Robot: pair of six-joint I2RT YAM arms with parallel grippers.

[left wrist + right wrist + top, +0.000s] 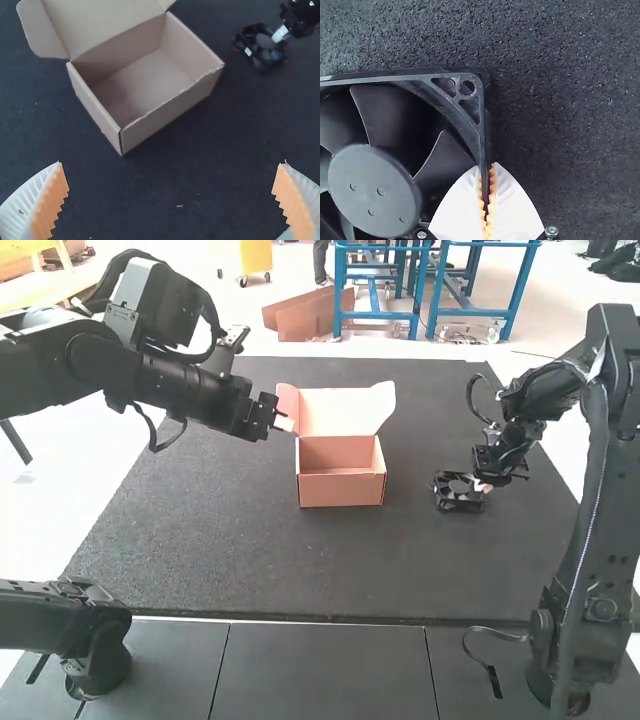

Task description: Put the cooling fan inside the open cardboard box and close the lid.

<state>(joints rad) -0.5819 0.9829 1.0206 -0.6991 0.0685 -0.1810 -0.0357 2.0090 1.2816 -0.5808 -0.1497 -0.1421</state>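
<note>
On a table (pixel 200 540) covered by a dark, grainy mat, two black robot arms reach inward from either side; the left arm (pixel 150 360) stretches in from the upper left, and the right arm (pixel 590 490) stands tall at the right edge, bending down toward the mat. Near the middle of the mat sits a brown cardboard box (pixel 340 472), top open, its lid (pixel 335 405) standing up at the far side with a small flap at each end; the left wrist view looks down into the box and shows its plain inner floor. To the right of the box, apart from it, is a black square cooling fan (pixel 458 490), low on the mat; whether it rests there or is slightly lifted cannot be told. The right claw (pixel 483 480) is pinched tight on one side wall of the fan's frame, its white ribbed fingers (pixel 510 210) and orange pads pressed together over the thin black edge, beside a corner screw hole. The left claw (pixel 282 420) hovers just beside the lid's left flap, its fingers spread wide, holding nothing.
</note>
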